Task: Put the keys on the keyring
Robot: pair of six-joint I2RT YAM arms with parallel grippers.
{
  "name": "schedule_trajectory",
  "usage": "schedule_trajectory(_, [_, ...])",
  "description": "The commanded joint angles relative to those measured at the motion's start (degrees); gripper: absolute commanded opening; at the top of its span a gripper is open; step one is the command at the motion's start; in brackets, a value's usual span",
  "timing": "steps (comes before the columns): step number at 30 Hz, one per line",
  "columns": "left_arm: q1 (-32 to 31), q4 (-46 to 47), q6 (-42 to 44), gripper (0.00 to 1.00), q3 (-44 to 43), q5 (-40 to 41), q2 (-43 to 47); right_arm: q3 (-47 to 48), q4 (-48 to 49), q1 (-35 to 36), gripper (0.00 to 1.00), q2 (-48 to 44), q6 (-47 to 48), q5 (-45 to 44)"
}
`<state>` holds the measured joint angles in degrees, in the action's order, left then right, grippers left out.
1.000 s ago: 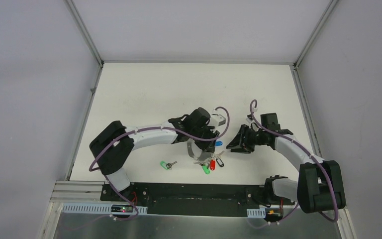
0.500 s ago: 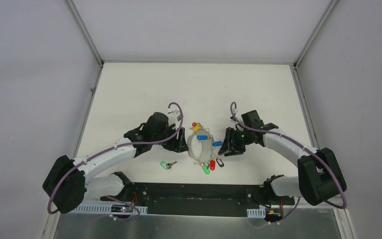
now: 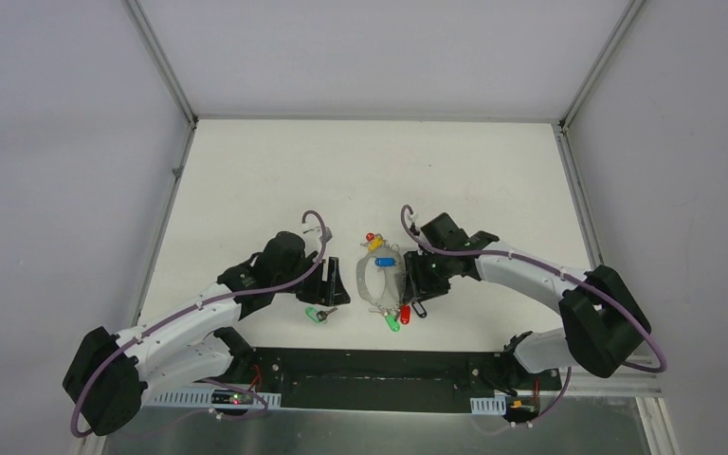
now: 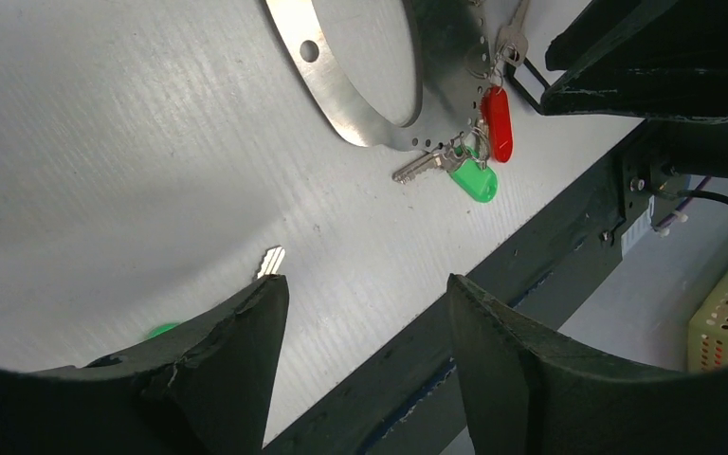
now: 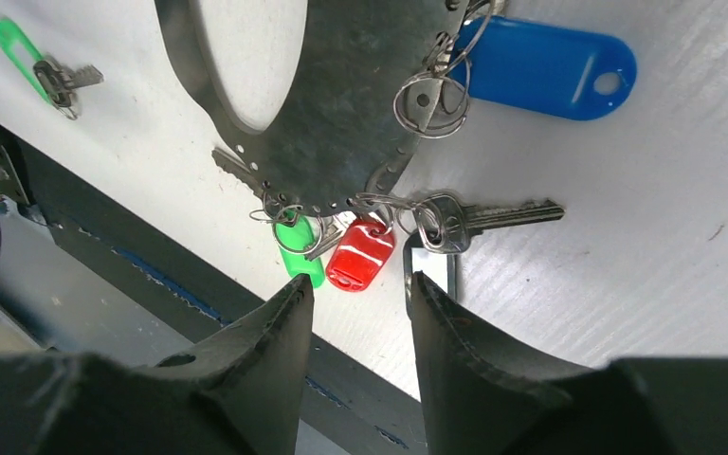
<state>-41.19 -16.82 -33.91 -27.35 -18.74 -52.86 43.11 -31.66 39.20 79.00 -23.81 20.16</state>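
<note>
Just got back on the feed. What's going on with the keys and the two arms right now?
Neither arm holds anything. The left gripper is open and sits low beside a loose green-tagged key, which lies apart from the keyring. The right gripper is open above the ring's near edge, close to a red-tagged key hanging there. A blue-tagged key is already clipped to the ring.

We see the keyring (image 4: 336,100) as a flat band of grey brushed metal with a dull shine. The blue tag (image 5: 545,66) and the red tag (image 5: 360,256) are smooth, glossy plastic. The white desk (image 4: 104,142) looks matt and finely ribbed. The left hand (image 4: 365,318) is matt black plastic, rough at the edges.
</note>
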Motion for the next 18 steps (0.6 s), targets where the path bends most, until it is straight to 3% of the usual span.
schedule_trajectory(1, [0.14, 3.04, -0.67, 0.63, -1.06, -2.43, -1.3, 2.18, 0.46, 0.96, 0.45, 1.06, 0.38, -3.52])
schedule_trajectory(9, [-0.3, 15.07, -1.72, 0.57, -4.24, -7.19, -12.4, -2.13, 6.06, -3.33, 0.45, -2.61, -2.96, 4.76])
schedule_trajectory(15, [-4.1, 18.59, 1.48, 0.42, -13.63, -11.62, -26.87, -7.17, 7.65, -12.98, 0.45, -8.73, -4.04, 11.95])
schedule_trajectory(18, [-6.68, 17.22, 3.92, 0.41, -19.83, -12.43, -34.04, -10.31, 8.19, -18.63, 0.45, -12.76, -4.92, 15.58])
